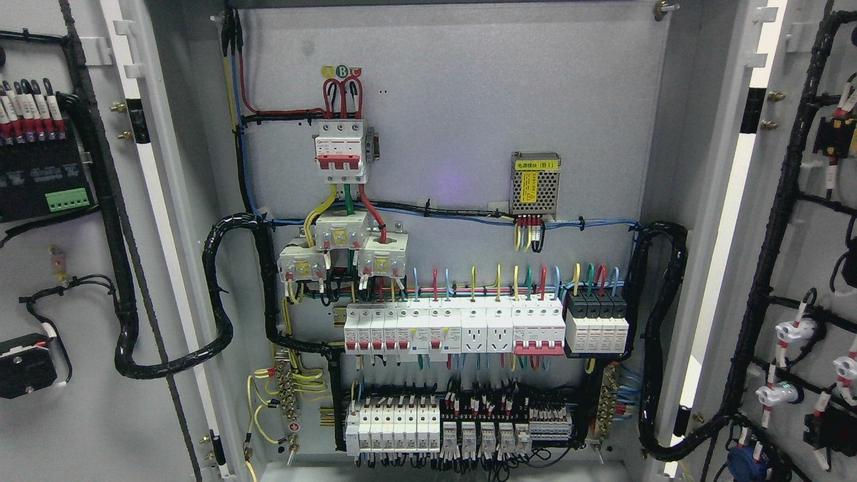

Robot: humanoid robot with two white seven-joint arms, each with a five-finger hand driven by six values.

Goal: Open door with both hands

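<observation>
Standing open: left door (pixel 73 268) and right door (pixel 803 234) (2 leaves) | breakers (pixel 455 328) exposed | hands unseen, state unknowable

Two cabinet doors swung wide — left door (pixel 100 281) and right door (pixel 797 221) — one to each side of a single grey backplate (pixel 469 100). Up top, one red-toggled main breaker (pixel 341 150). Below it, three white current transformers (pixel 341 251) in a cluster. One mesh-cased power supply (pixel 535 184) with a yellow label. Two white sockets (pixel 487 331) side by side on the middle rail — and beside them one black-topped block of four modules (pixel 597 321). One green terminal strip (pixel 67 199) sits on the left door.
</observation>
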